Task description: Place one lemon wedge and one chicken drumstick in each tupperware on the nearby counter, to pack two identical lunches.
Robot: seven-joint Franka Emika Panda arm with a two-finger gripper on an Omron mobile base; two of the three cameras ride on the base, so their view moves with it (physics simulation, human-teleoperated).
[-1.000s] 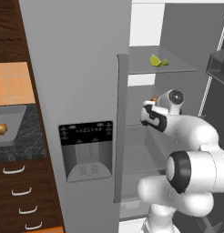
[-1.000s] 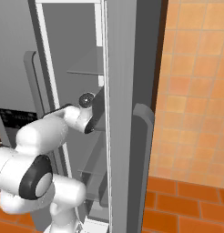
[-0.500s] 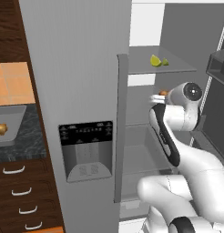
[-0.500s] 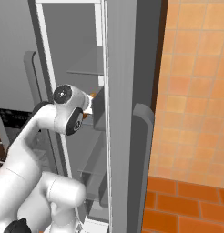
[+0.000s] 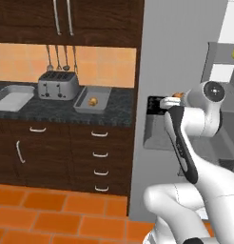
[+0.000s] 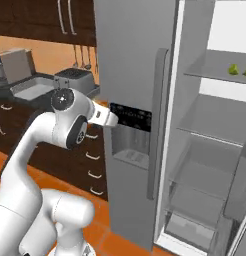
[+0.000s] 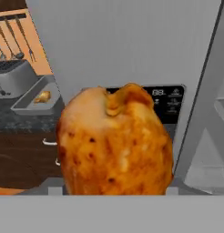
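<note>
The gripper (image 5: 178, 96) is clenched on a drumstick (image 7: 114, 142), judging by how the browned meat sits right in front of the hand camera; the fingertips themselves are hidden behind it. In the left base view a sliver of orange shows at the hand, held high in front of the fridge door's dispenser panel (image 5: 156, 105).

Out from there, to the left, runs the counter (image 5: 116, 106). The nearer tupperware (image 5: 93, 98) lies just right of the toaster (image 5: 57, 85) and already holds a small golden piece, likely a drumstick. The second tupperware (image 5: 12, 96) sits farther left, beyond the toaster, and looks bare inside. Lemon wedges (image 6: 239, 70) lie on an upper shelf of the open fridge.

The step in hand is carrying this drumstick over to a tray. Since the nearer one seems to have its meat, the far left one is the better target. Doing it well means keeping the hold firm, keeping the load high enough to pass over the toaster, and lowering it well inside the sloped walls before letting go, so the rounded piece does not roll out over the rim.
</note>
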